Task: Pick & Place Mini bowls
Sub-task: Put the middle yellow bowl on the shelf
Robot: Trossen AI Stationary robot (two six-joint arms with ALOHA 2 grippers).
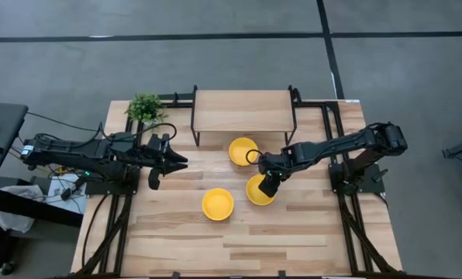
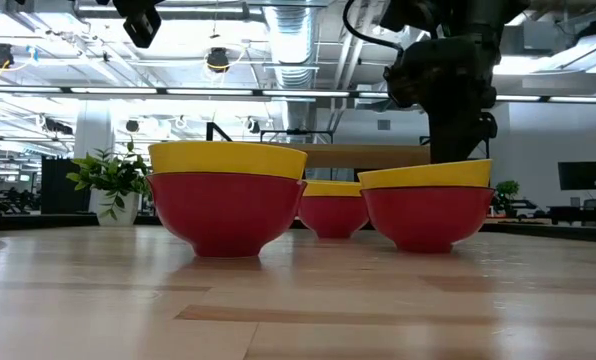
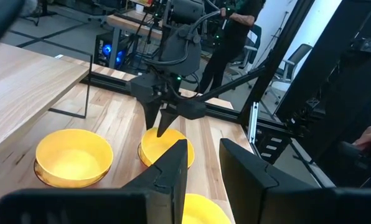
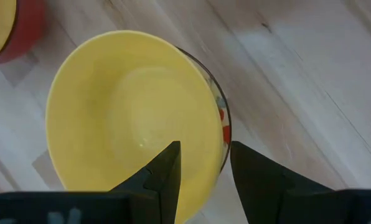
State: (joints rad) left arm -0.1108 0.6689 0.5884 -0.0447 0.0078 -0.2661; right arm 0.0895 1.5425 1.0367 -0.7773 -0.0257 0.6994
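Observation:
Three yellow mini bowls, each nested in a red bowl, stand on the wooden table: one far [image 1: 243,150], one near [image 1: 217,204], one to the right [image 1: 260,190]. My right gripper [image 1: 268,186] points down at the right bowl's rim; its fingers show in the right wrist view [image 4: 204,152] on either side of that rim. In the low view this bowl [image 2: 426,205] has a slightly tilted rim. My left gripper [image 1: 177,161] hangs open and empty above the table's left part, facing the bowls [image 3: 204,149]. My right gripper has the right bowl's rim [image 4: 221,149] between its two fingers, one finger [image 4: 167,171] inside the bowl and one [image 4: 254,177] outside. The fingers come from above, pointing down. The yellow bowl rests in the red bowl, its rim tipped a little.
A low wooden shelf on black legs [image 1: 244,111] stands at the table's far edge, right behind the far bowl. A small green potted plant [image 1: 145,107] stands at the far left corner. A person [image 3: 226,43] stands beyond the table. Bare tabletop [image 1: 293,240] lies near the front.

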